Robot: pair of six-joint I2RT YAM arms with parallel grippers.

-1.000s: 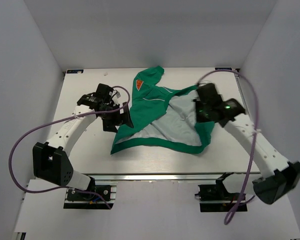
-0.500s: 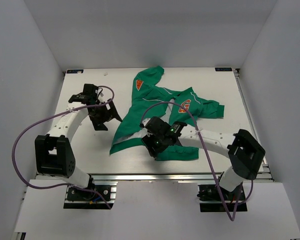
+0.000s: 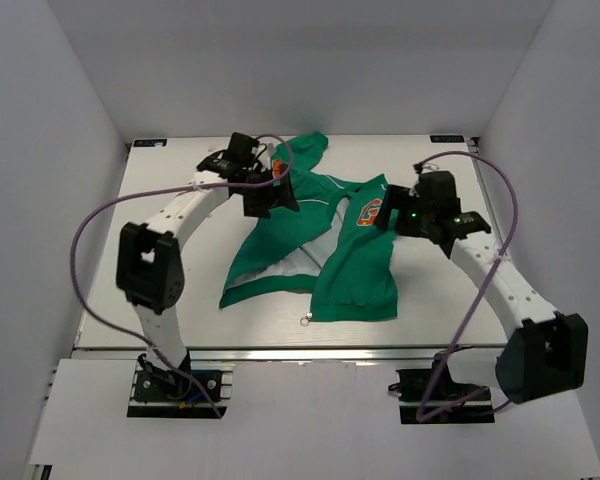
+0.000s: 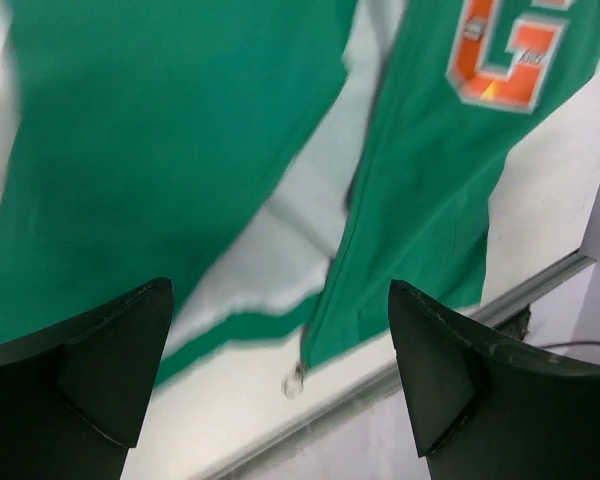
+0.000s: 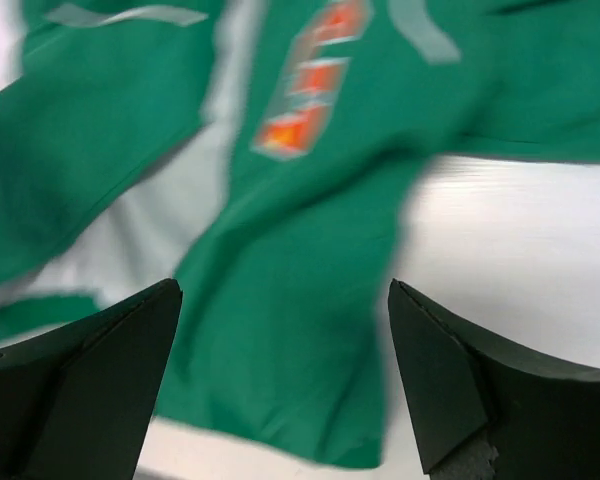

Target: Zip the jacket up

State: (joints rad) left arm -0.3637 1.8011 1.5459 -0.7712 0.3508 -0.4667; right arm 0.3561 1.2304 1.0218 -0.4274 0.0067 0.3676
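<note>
Both pincers stand with their fingers wide apart and nothing between them. My left pincer (image 3: 271, 192) hangs over the far left part of the jacket (image 3: 355, 275), near the shoulder and the sleeve that runs toward the back wall. My right pincer (image 3: 388, 216) hangs at the jacket's far right edge, just beside the chest badge (image 3: 369, 211). Both wrist views are blurred, yet each shows green cloth below the open fingers and none caught in them.

The white worktop (image 3: 170, 290) carries everything. The green jacket lies on it about midway between my two arms, front side up and unzipped. Its right front panel lies flat and runs down toward the near edge. Its left front panel spreads out to the left, and a wedge of pale lining (image 3: 302, 258) shows between the two. One sleeve points to the far edge of the worktop.

The badge, an orange-and-white "G", sits near the top of the right panel. An orange patch (image 3: 278, 170) on the far sleeve peeks out just beside my left pincer, partly hidden by it. Smallest of all, a little ring (image 3: 306, 321) lies on the worktop at the lower left corner of the right panel. It touches the hem.
</note>
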